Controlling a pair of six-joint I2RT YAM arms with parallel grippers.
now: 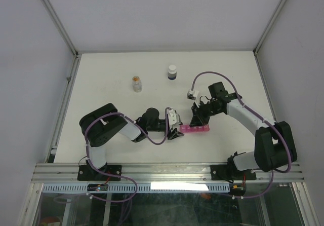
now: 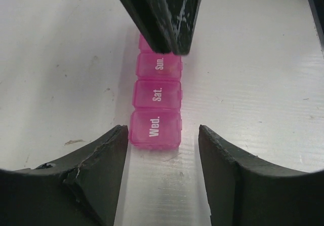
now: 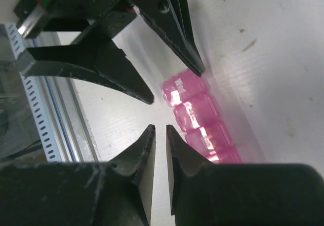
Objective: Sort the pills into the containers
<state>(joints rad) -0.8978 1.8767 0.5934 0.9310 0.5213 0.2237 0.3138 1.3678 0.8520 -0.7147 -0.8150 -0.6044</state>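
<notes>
Pink plastic: one pill strip [image 1: 196, 129] lies flat on the white bench [image 1: 101, 84], long side running left to right, "Wed." end toward the left jaws. Four boxes show. The left jaws are spread just beside that end. The right jaws, almost pressed together, hang over the fourth box. One vial [image 1: 136, 84] and one bottle [image 1: 172, 73] stand well behind the strip.
</notes>
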